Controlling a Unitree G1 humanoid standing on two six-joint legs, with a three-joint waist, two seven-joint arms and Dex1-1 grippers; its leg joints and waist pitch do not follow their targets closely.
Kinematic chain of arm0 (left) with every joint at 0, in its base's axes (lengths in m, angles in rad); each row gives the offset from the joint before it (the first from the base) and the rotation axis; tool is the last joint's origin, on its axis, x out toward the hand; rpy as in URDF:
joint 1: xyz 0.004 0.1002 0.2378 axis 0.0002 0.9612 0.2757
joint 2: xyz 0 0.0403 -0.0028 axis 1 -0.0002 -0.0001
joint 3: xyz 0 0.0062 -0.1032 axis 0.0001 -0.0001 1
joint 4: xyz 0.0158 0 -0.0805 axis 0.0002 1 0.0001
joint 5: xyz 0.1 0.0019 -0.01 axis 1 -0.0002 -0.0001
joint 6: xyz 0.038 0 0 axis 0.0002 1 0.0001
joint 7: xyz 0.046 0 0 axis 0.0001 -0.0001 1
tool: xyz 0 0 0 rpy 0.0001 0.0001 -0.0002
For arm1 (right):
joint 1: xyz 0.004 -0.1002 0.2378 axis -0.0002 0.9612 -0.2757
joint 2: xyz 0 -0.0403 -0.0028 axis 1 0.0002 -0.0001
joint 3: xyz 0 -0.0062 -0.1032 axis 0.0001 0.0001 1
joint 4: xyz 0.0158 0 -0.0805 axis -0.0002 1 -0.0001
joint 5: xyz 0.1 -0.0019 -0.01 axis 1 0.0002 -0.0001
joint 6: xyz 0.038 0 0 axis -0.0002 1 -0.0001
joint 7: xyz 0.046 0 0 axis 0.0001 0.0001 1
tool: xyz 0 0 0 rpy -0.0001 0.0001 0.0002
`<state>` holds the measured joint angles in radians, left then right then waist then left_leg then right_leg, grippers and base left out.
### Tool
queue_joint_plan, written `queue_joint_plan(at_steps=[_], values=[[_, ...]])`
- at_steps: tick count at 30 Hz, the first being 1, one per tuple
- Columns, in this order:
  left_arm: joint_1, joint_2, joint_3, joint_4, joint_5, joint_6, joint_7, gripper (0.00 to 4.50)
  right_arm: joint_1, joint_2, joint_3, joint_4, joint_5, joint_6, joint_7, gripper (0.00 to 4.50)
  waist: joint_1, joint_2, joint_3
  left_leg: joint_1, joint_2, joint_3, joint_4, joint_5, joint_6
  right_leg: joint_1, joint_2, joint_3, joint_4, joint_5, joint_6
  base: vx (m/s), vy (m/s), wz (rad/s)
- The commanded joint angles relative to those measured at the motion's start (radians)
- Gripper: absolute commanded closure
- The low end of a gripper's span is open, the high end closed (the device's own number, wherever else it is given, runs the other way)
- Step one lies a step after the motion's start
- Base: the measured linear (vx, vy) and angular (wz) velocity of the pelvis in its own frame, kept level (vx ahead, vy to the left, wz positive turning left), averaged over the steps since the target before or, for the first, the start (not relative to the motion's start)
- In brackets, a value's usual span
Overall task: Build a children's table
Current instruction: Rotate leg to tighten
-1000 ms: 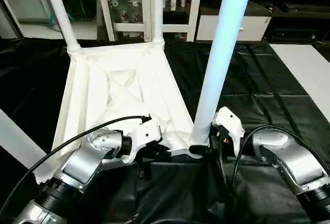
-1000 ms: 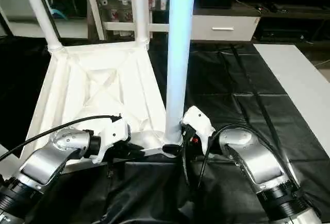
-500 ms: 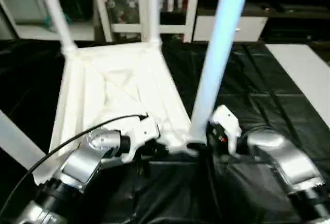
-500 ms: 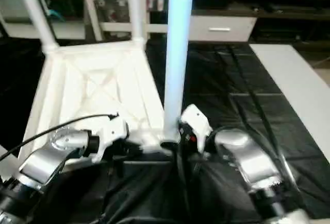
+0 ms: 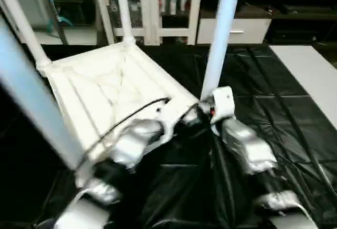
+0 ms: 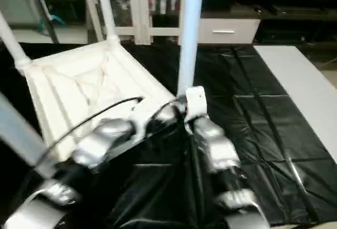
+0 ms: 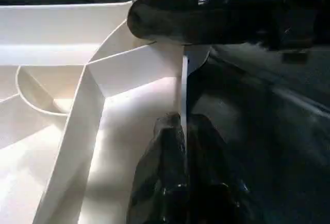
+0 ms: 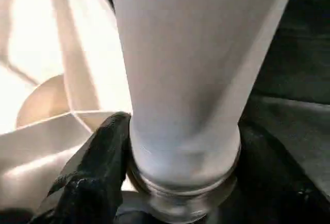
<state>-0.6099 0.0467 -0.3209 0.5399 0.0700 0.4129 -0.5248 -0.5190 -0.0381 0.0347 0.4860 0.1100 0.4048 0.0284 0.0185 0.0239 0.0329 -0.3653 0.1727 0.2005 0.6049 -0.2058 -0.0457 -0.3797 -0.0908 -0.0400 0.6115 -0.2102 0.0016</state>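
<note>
At the left edge of the left eye view a white tube leg (image 5: 31, 102) is slanting up out of the frame, blurred and close to the camera. Just right of it, the white square tabletop (image 5: 100, 89) is lying upside down on the black sheet (image 5: 274, 102) covering the floor, taking up the left and centre of the frame, with its X-ribbed underside facing up. Two more legs are standing in its far corner sockets, one in the upper left (image 5: 18, 26) and one a little right of that (image 5: 124, 10).

In the lower middle, the left gripper (image 7: 181, 131) is reaching in over the tabletop's near corner. In the left wrist view its two black fingers (image 7: 165, 147) are pressing together on the thin white edge wall of the tabletop, so it is pinching that rim with a narrow grip.

Right of centre, a fourth leg (image 5: 218, 39) is standing upright in the near right corner socket. The right gripper (image 8: 180, 183) is sitting at this leg's base; in the right wrist view one black finger (image 8: 98, 167) is lying against the side of the tube just above the socket collar, the jaws only partly open around the leg.

At the far right, a flat white board (image 5: 316, 76) is lying on the sheet. Along the top, a white glass-door cabinet (image 5: 152, 2) is standing behind the tabletop.
</note>
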Motion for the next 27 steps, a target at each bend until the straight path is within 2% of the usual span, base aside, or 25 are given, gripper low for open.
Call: queue_joint_plan(at_steps=[1, 5, 7, 9, 11, 12, 13, 14, 17, 18, 20, 23, 25, 27], values=[[-0.009, -0.007, 0.026, 0.063, 0.024, -0.030, 0.106, 4.50, 0.021, 0.037, 0.030, 0.057, -0.010, 0.019, -0.012, 1.80, 0.000, -0.012, -0.049, 0.010, 0.048, -0.027, -0.078, -0.152, 0.021, 0.030, -0.051, 0.036, -0.077, -0.125, -0.214, 0.000, 0.000, 0.00], [0.006, 0.011, 0.011, 0.034, 0.026, -0.037, 0.057, 4.50, 0.023, 0.056, 0.024, 0.017, 0.024, -0.040, 0.051, 1.80, 0.006, -0.012, -0.047, 0.012, 0.049, -0.028, -0.082, -0.198, 0.019, 0.027, -0.054, 0.037, -0.083, -0.181, -0.194, 0.000, 0.000, 0.00], [0.017, 0.027, 0.006, 0.012, 0.023, -0.036, 0.031, 4.50, 0.034, 0.042, 0.035, -0.015, 0.026, -0.043, 0.095, 1.80, 0.008, -0.013, -0.048, 0.008, 0.051, -0.028, -0.083, -0.191, 0.021, 0.029, -0.054, 0.038, -0.082, -0.178, -0.183, 0.000, 0.000, 0.00], [0.032, 0.047, -0.001, -0.013, 0.021, -0.039, -0.006, 4.50, 0.051, 0.019, 0.058, -0.048, 0.005, -0.050, 0.124, 1.10, 0.010, -0.014, -0.050, 0.009, 0.051, -0.027, -0.081, -0.159, 0.030, 0.030, -0.052, 0.036, -0.078, -0.138, -0.188, 0.000, 0.000, 0.00], [0.052, 0.076, -0.017, -0.046, 0.017, -0.057, -0.061, 4.50, 0.071, -0.007, 0.070, -0.089, 0.006, -0.040, 0.162, 1.08, 0.012, -0.014, -0.050, 0.004, 0.050, -0.026, -0.079, -0.129, 0.047, 0.033, -0.052, 0.036, -0.074, -0.094, -0.199, 0.000, 0.000, 0.00], [0.081, 0.118, -0.040, -0.103, 0.007, -0.050, -0.135, 4.50, 0.093, -0.051, 0.076, -0.140, 0.018, -0.005, 0.209, 0.99, 0.011, -0.013, -0.050, 0.000, 0.052, -0.029, -0.080, -0.113, 0.055, 0.038, -0.053, 0.035, -0.070, -0.074, -0.201, 0.000, 0.000, 0.00], [0.084, 0.123, -0.042, -0.110, 0.006, -0.049, -0.144, 4.50, 0.095, -0.056, 0.077, -0.146, 0.020, -0.001, 0.215, 0.99, 0.011, -0.013, -0.051, 0.000, 0.053, -0.029, -0.079, -0.106, 0.060, 0.038, -0.053, 0.036, -0.068, -0.063, -0.201, 0.000, 0.000, 0.00], [0.094, 0.140, -0.052, -0.130, 0.003, -0.052, -0.173, 4.50, 0.102, -0.071, 0.080, -0.161, 0.023, 0.009, 0.230, 0.70, 0.009, -0.009, -0.051, 0.004, 0.053, -0.029, -0.079, -0.107, 0.063, 0.033, -0.051, 0.036, -0.068, -0.055, -0.211, 0.000, 0.000, 0.00], [0.128, 0.196, -0.074, -0.196, -0.017, -0.052, -0.260, 4.50, 0.122, -0.134, 0.084, -0.216, 0.046, 0.047, 0.317, 0.63, 0.009, -0.008, -0.049, 0.008, 0.056, -0.026, -0.080, -0.127, 0.054, 0.030, -0.050, 0.038, -0.070, -0.072, -0.223, 0.000, 0.000, 0.00], [0.147, 0.231, -0.085, -0.235, -0.028, -0.058, -0.310, 4.50, 0.137, -0.185, 0.094, -0.253, 0.051, 0.057, 0.389, 0.44, 0.012, -0.007, -0.049, 0.009, 0.057, -0.028, -0.082, -0.133, 0.048, 0.032, -0.049, 0.037, -0.068, -0.075, -0.226, 0.000, 0.000, 0.00], [0.166, 0.266, -0.095, -0.268, -0.037, -0.070, -0.363, 4.50, 0.155, -0.246, 0.111, -0.296, 0.058, 0.059, 0.476, 0.30, 0.014, -0.006, -0.049, 0.013, 0.059, -0.025, -0.080, -0.126, 0.049, 0.030, -0.045, 0.036, -0.064, -0.030, -0.233, 0.000, 0.000, 0.00], [0.205, 0.322, -0.109, -0.354, -0.097, -0.084, -0.492, 4.50, 0.195, -0.359, 0.142, -0.386, 0.114, 0.060, 0.675, 0.12, 0.018, -0.011, -0.047, 0.009, 0.060, -0.026, -0.080, -0.124, 0.060, 0.036, -0.051, 0.038, -0.061, -0.018, -0.236, 0.000, 0.000, 0.00], [0.221, 0.344, -0.113, -0.395, -0.123, -0.074, -0.539, 4.50, 0.210, -0.406, 0.159, -0.420, 0.129, 0.062, 0.751, 0.05, 0.017, -0.010, -0.046, 0.009, 0.060, -0.024, -0.080, -0.129, 0.070, 0.033, -0.052, 0.038, -0.061, -0.021, -0.243, 0.000, 0.000, 0.00], [0.231, 0.365, -0.120, -0.427, -0.134, -0.060, -0.571, 4.50, 0.228, -0.471, 0.192, -0.460, 0.139, 0.058, 0.848, 0.05, 0.019, -0.012, -0.042, 0.012, 0.062, -0.023, -0.082, -0.151, 0.069, 0.030, -0.052, 0.039, -0.067, -0.064, -0.246, 0.000, 0.000, 0.00]])
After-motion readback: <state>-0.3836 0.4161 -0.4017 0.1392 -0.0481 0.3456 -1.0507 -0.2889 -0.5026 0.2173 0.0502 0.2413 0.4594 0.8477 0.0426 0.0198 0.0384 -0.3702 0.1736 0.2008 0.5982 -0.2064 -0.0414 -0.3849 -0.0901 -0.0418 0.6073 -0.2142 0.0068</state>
